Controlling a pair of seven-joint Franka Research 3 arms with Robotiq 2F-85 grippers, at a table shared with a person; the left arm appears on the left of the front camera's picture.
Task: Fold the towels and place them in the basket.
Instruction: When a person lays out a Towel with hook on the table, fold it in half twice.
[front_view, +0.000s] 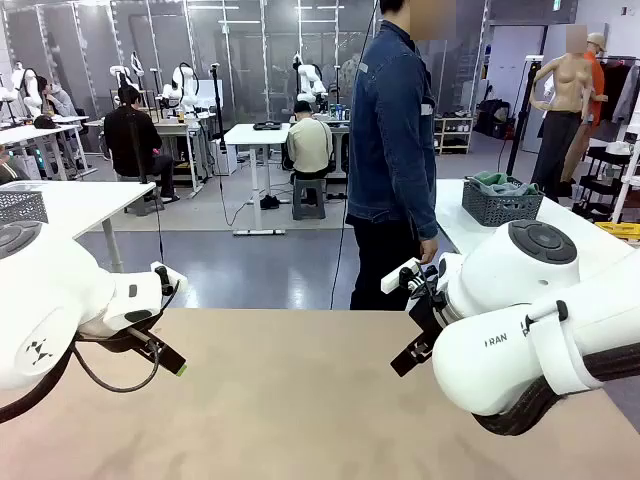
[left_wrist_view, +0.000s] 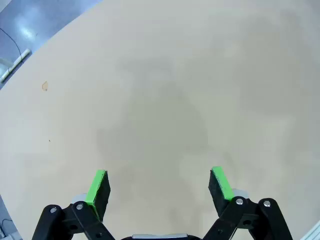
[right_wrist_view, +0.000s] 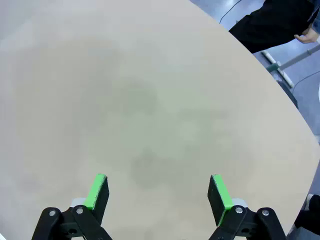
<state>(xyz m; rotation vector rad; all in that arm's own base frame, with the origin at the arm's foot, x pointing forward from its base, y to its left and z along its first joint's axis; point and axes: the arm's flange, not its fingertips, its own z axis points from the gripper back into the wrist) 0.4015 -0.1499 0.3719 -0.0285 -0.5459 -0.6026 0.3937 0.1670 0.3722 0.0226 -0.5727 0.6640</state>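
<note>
The dark grey mesh basket (front_view: 497, 209) stands on a white side table at the far right, behind the person. Bunched towels (front_view: 503, 184) in dull green and grey stick out of its top. My left gripper (front_view: 172, 362) hangs open over the left part of the beige table (front_view: 300, 400), its green pads (left_wrist_view: 98, 185) wide apart with bare tabletop between them. Over the right part, my right gripper (front_view: 412, 355) is also open; the right wrist view has its pads (right_wrist_view: 218, 192) spread above the bare surface. Neither holds anything.
A person in a denim jacket (front_view: 395, 150) stands at the table's far edge, one hand (front_view: 428, 250) hanging down; dark trousers (right_wrist_view: 272, 22) show past the rim. Another mesh basket (front_view: 22, 206) sits on a white table at the left.
</note>
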